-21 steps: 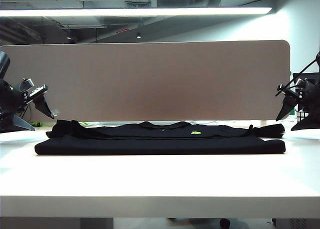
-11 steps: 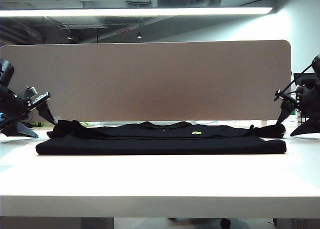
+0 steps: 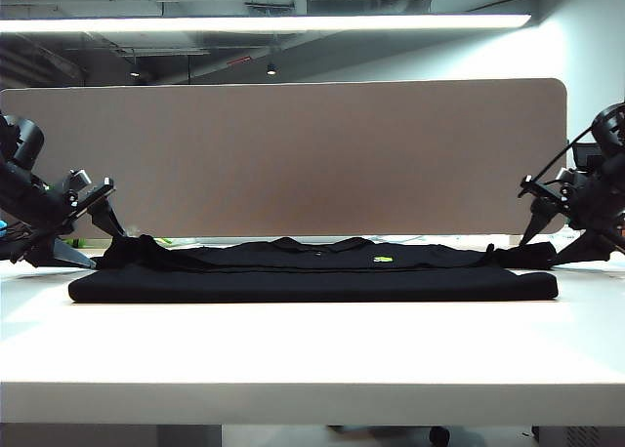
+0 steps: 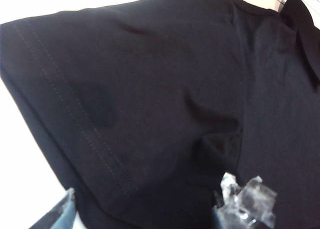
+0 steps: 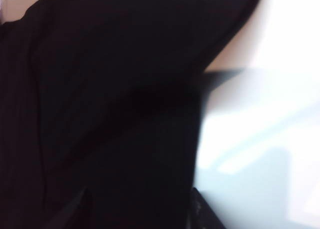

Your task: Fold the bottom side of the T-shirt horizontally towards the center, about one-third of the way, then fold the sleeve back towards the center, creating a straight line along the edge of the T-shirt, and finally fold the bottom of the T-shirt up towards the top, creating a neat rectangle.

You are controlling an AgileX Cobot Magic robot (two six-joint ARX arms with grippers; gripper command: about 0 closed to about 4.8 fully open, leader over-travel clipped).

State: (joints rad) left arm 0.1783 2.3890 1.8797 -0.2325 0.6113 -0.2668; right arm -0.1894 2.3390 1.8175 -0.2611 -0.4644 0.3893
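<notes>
T-shirt (image 3: 312,271) lies flat on the white desk (image 3: 312,349), long axis running side to side across the exterior view, parallel to the beige partition (image 3: 293,154) behind it. The bottom of the T-shirt (image 3: 312,289) forms the straight near edge, facing the camera; the collar side points toward the partition. A small pale green mark (image 3: 383,260) sits on the shirt right of its middle, toward the collar; too small to read any writing.

My left pincer (image 3: 90,234) is at the shirt's left end, just above the sleeve, jaws spread, pinching nothing. In the left wrist view the sleeve (image 4: 100,114) with its double row of stitching fills the frame, and one fingertip (image 4: 247,201) shows over the cloth; contact cannot be judged.

My right pincer (image 3: 557,237) is at the shirt's right end, just beside the sleeve there, jaws spread, empty. The right wrist view is blurred: black cloth (image 5: 110,99) against the pale desk (image 5: 260,139).
</notes>
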